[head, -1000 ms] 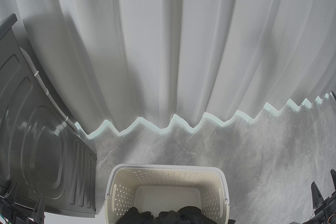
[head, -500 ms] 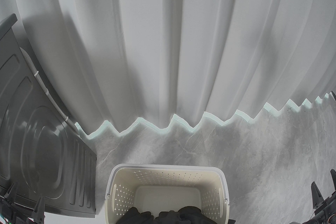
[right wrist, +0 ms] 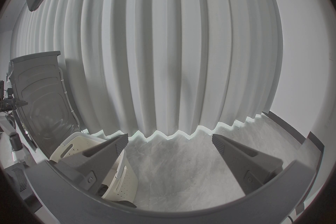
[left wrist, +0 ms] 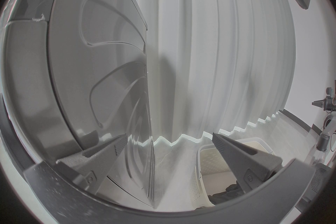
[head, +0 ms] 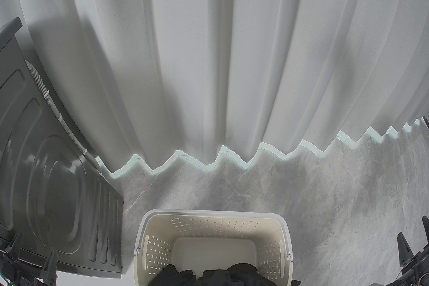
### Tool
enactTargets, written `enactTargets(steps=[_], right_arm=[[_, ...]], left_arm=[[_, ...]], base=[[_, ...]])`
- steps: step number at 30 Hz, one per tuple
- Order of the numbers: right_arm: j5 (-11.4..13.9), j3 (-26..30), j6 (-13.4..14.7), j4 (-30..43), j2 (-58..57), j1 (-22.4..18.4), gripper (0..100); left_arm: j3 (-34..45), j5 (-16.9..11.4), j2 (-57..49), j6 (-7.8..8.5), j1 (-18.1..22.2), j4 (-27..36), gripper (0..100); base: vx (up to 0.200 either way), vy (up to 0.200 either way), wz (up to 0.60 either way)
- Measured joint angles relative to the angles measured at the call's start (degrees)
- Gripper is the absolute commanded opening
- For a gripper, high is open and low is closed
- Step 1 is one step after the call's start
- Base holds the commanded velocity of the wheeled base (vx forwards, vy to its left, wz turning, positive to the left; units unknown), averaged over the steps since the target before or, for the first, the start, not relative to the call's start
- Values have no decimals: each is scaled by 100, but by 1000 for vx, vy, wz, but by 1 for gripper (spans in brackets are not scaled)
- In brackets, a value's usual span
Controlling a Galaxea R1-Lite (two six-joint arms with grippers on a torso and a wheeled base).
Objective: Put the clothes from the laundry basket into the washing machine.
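- A cream laundry basket (head: 213,216) with perforated walls is seen on the floor (head: 339,193) at 6 o'clock in the head view, in front of a long white curtain (head: 223,54).
- Dark clothes (head: 219,275) are piled against the near wall of the basket; the far half of its bottom is bare.
- The clothes are judged soft, limp and light. They are likely to drape, stretch and snag on the rim when lifted, so a raised fold near the middle of the heap is best pinched from above.
- The grey washing machine (head: 44,193) is seen at 8 o'clock, just beside the basket.
- The left gripper (left wrist: 168,136) is held spread wide with nothing in it, low at 7 o'clock, near the machine's ribbed panel.
- The right gripper (right wrist: 169,137) is likewise spread wide and empty, low at 4 o'clock, apart from the basket.
- The heap is cut off by the head view's lower edge, so the number of garments cannot be told.
- The machine's door or opening cannot be made out; a ribbed panel with a hose (head: 53,108) is presented.
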Motion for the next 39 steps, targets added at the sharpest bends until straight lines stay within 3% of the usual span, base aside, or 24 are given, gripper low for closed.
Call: enactTargets(steps=[3, 39], right_arm=[[2, 0, 0, 2, 0, 0, 100], [2, 0, 0, 5, 0, -7, 100]], left_arm=[[0, 0, 0, -6, 0, 0, 100], [0, 0, 0, -9, -5, 0, 100]], base=[[0, 0, 0], [-200, 0, 0]])
